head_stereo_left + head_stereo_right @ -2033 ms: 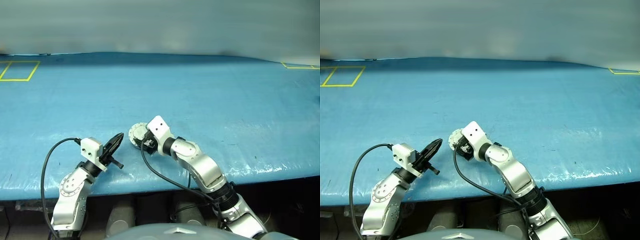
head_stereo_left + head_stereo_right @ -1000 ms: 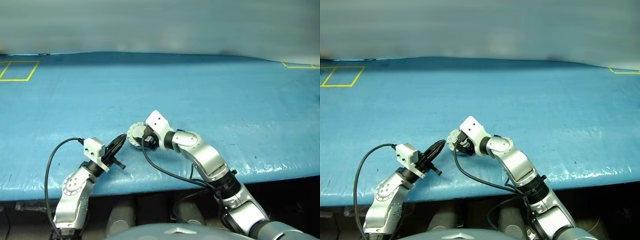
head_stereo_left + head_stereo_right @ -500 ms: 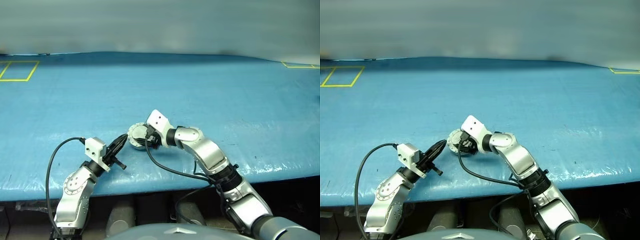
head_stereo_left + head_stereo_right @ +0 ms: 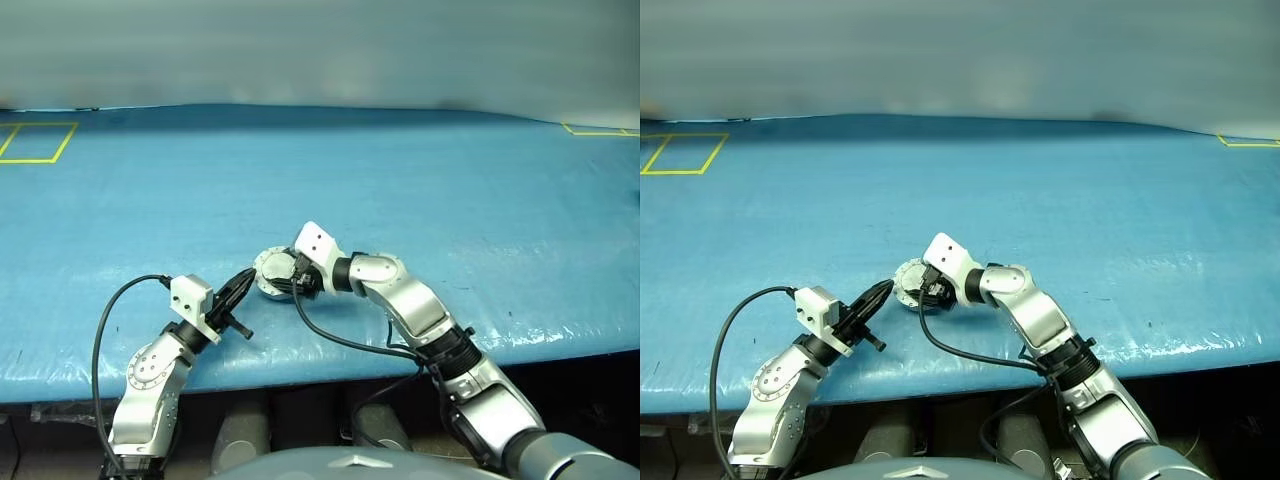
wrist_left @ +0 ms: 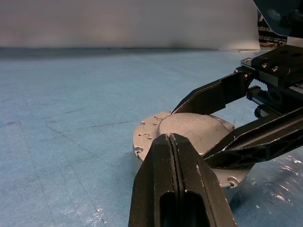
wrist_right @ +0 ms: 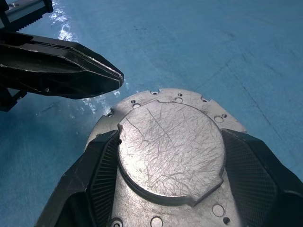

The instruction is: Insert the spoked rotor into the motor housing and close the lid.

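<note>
Fig. legend, one moment. Blue counter point(image 4: 420, 180), near edge toward the robot. The motor housing point(image 6: 170, 151) lies flat on the counter close to that near edge, plain scratched grey face up, so the lid point(image 6: 171, 146) reads as already shut over it; the spoked rotor is presumably inside, can't confirm.

R end effector point(image 6: 170, 165): clasped around the housing, one finger on each side of the raised round face, pads against its rim. Approach is from the robot's right, pointing left and slightly down. Jaws stand wide because the part is wide, not released.

L end effector point(image 5: 171, 156): clenched on nothing, fingers pressed together into one blade. Tip sits just beside the housing's flange on the side opposite the R arm, roughly level w/ the counter; contact can't be told from the head views, wrist view suggests a thin gap.

Key relation: housing lies between the two end effectors, R already on it, L tip pointing straight at its edge. Housing is round, so no long axis matters; its flat axis is vertical. R arm is nearer (in contact).

Judgement: task looks near done; the next move likely calls for a downward press or a release by R, w/ L as a side stop. Risk: housing sliding toward the counter edge.
</note>
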Action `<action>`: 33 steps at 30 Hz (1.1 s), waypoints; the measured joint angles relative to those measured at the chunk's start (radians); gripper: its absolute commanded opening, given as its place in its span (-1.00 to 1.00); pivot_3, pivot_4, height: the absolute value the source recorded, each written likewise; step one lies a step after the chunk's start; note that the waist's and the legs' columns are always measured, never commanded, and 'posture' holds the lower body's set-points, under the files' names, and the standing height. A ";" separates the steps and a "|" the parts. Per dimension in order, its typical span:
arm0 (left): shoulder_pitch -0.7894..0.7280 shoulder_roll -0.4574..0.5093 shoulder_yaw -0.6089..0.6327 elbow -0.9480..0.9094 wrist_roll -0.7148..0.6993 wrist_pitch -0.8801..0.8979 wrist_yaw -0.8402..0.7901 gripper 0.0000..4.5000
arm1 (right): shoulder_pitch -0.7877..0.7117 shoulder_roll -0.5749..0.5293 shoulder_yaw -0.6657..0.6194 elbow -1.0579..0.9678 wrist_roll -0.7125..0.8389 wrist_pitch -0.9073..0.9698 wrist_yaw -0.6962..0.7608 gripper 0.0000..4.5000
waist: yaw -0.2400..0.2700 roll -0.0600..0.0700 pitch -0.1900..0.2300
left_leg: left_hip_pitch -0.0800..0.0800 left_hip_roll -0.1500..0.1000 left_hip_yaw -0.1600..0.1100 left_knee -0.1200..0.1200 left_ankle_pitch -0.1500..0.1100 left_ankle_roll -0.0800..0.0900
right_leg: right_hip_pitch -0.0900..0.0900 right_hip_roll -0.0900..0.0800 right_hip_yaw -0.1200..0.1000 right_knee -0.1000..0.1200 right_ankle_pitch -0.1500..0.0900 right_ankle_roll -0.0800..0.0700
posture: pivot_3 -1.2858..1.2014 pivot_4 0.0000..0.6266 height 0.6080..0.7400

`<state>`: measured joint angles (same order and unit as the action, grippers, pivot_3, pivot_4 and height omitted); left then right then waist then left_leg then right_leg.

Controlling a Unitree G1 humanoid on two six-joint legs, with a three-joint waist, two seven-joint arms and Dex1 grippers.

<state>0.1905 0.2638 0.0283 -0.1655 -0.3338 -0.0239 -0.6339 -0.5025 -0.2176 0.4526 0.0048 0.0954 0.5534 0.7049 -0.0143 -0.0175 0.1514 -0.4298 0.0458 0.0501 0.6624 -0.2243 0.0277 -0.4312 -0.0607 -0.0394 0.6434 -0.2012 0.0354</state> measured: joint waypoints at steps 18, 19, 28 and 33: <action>0.001 0.002 0.000 0.000 0.000 0.008 0.002 -1.00 | -0.083 -0.009 -0.024 0.137 -0.008 -0.075 0.095 0.34 | 0.001 0.001 0.000 | 0.000 0.000 0.000 0.000 0.000 0.000 | 0.000 0.000 0.000 0.000 0.000 0.000 | 0.03 -0.52 1.00; 0.002 0.002 0.000 0.000 0.000 0.009 0.002 -1.00 | -0.083 -0.007 -0.026 0.138 -0.010 -0.072 0.093 0.34 | 0.001 0.001 0.000 | 0.000 0.000 0.000 0.000 0.000 0.000 | 0.000 0.000 0.000 0.000 0.000 0.000 | 0.03 -0.52 1.00; 0.007 0.001 -0.001 0.000 0.000 0.014 0.005 -1.00 | -0.066 0.022 -0.029 0.127 -0.014 -0.047 0.053 0.34 | 0.000 0.001 0.000 | 0.001 0.000 0.000 0.000 0.000 0.000 | 0.000 0.000 0.000 0.000 0.000 0.000 | 0.03 -0.52 1.00; 0.006 0.002 -0.001 0.000 0.000 0.015 0.005 -1.00 | -0.060 0.031 -0.029 0.125 -0.015 -0.041 0.031 0.34 | 0.000 0.001 0.000 | 0.001 0.000 0.000 0.000 0.000 0.000 | 0.000 0.000 0.000 0.000 0.000 0.000 | 0.03 -0.52 1.00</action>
<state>0.1969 0.2653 0.0278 -0.1655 -0.3336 -0.0087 -0.6288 -0.5623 -0.1867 0.4231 0.1296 0.0803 0.5119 0.7362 -0.0144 -0.0167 0.1518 -0.4291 0.0460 0.0503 0.6621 -0.2243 0.0277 -0.4309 -0.0607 -0.0394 0.6436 -0.2012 0.0352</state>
